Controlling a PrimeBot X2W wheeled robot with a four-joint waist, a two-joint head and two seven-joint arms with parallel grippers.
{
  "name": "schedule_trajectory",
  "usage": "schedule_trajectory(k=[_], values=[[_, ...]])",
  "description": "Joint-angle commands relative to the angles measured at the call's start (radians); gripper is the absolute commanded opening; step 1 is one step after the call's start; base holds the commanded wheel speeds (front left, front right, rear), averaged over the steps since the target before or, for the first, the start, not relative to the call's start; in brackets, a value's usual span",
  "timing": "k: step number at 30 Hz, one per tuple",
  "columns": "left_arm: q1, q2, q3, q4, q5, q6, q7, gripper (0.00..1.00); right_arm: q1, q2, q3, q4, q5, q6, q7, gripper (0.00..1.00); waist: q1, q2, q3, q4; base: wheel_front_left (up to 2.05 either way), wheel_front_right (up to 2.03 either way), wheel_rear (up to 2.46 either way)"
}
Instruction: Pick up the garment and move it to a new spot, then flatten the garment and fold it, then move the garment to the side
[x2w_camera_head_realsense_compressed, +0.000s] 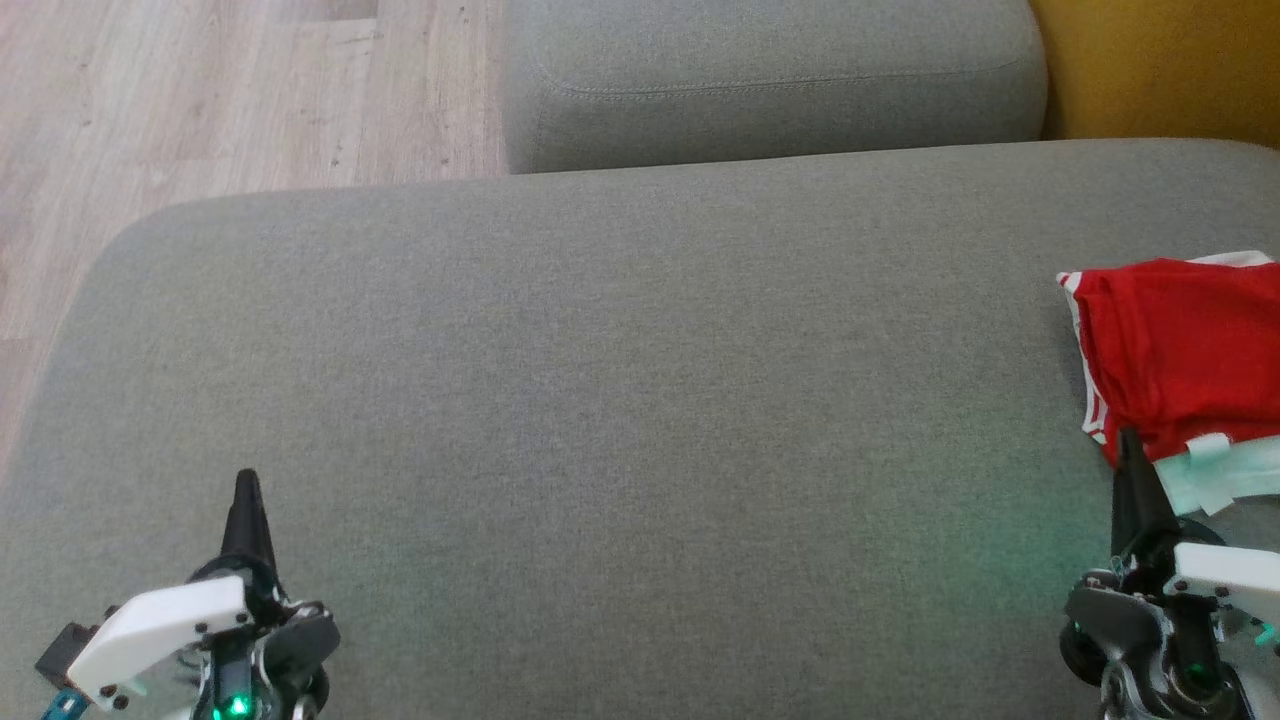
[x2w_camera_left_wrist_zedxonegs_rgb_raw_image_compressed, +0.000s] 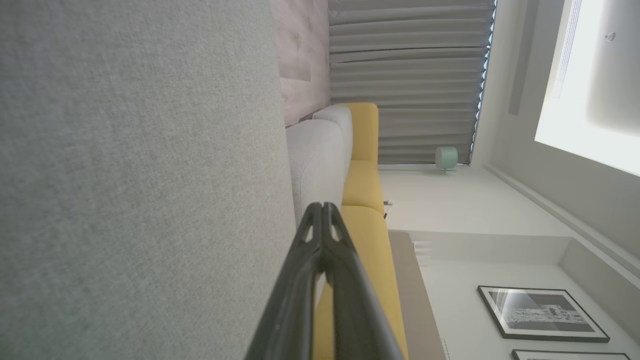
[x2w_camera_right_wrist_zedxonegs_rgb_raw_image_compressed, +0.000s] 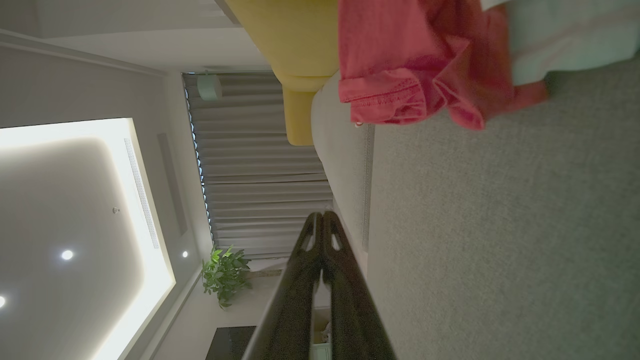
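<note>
Red garment (x2w_camera_head_realsense_compressed: 1180, 350) lies folded at the grey cushion's (x2w_camera_head_realsense_compressed: 600, 400) right edge, in a compact pile; both grippers' fingers pressed together, empty: left gripper (x2w_camera_head_realsense_compressed: 246, 490), right gripper (x2w_camera_head_realsense_compressed: 1130, 450).

You're looking at a home living room: grey sofa (x2w_camera_head_realsense_compressed: 600, 400) sitting on wood floor (x2w_camera_head_realsense_compressed: 200, 90), yellow sofa (x2w_camera_left_wrist_zedxonegs_rgb_raw_image_compressed: 365, 185) beside it, curtains (x2w_camera_left_wrist_zedxonegs_rgb_raw_image_compressed: 410, 75) hanging, framed picture (x2w_camera_left_wrist_zedxonegs_rgb_raw_image_compressed: 542, 312) on the wall, potted plant (x2w_camera_right_wrist_zedxonegs_rgb_raw_image_compressed: 225, 275) standing near the curtains.

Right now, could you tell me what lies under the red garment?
The grey cushion supports the red garment; a pale mint piece shows at its near edge. The rest is covered.
</note>
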Motion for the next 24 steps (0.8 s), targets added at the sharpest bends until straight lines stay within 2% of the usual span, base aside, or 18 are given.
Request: schedule_trajectory(k=[1, 24], values=[[-0.017, 0.005, 0.041, -0.037, -0.006, -0.007, 0.007, 0.00, -0.055, -0.006, 0.020, -0.038, 0.007, 0.004, 0.006, 0.00, 0.0000, 0.0000, 0.000, 0.000, 0.00, 0.00, 0.00], [-0.017, 0.005, 0.041, -0.037, -0.006, -0.007, 0.007, 0.00, -0.055, -0.006, 0.020, -0.038, 0.007, 0.004, 0.006, 0.00, 0.0000, 0.0000, 0.000, 0.000, 0.00, 0.00, 0.00]])
